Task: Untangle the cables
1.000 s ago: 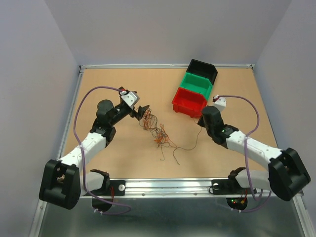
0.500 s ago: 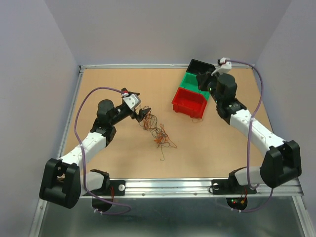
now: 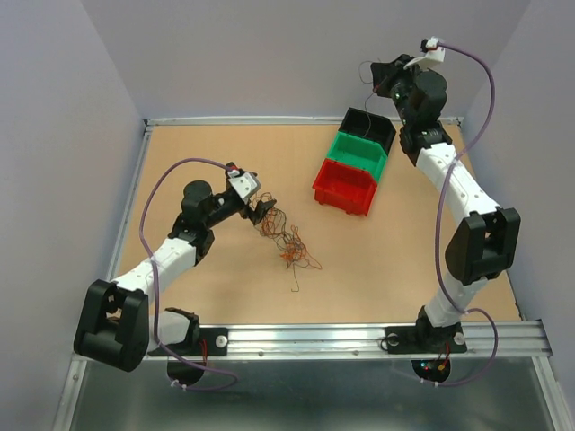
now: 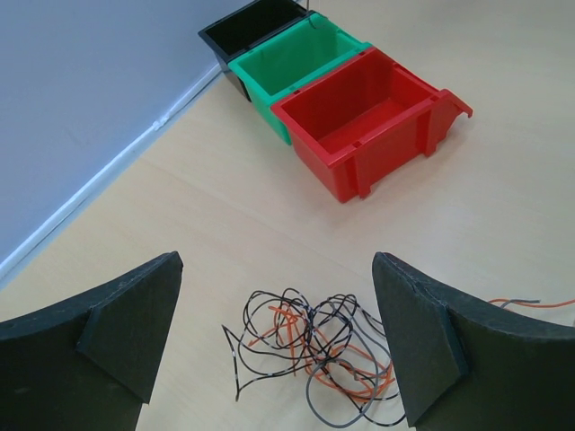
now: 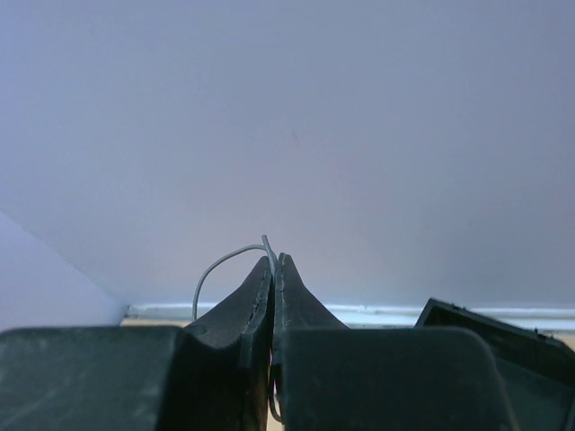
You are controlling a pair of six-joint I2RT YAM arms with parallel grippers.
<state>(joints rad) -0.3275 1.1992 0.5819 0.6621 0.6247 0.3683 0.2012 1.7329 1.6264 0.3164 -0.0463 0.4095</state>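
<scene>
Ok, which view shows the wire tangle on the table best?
The left wrist view: the tangle lies close up under the open left tool, black and orange strands distinct. The top view shows it small, as one knot. The right wrist view shows only one thin wire pinched in the shut right tool.

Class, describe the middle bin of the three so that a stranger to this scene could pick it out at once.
On the wooden table, look toward the far right corner, where three open bins stand in a row. The middle one is the green bin, between the black bin farther back and the red bin nearer; its colour sets it apart.
</scene>
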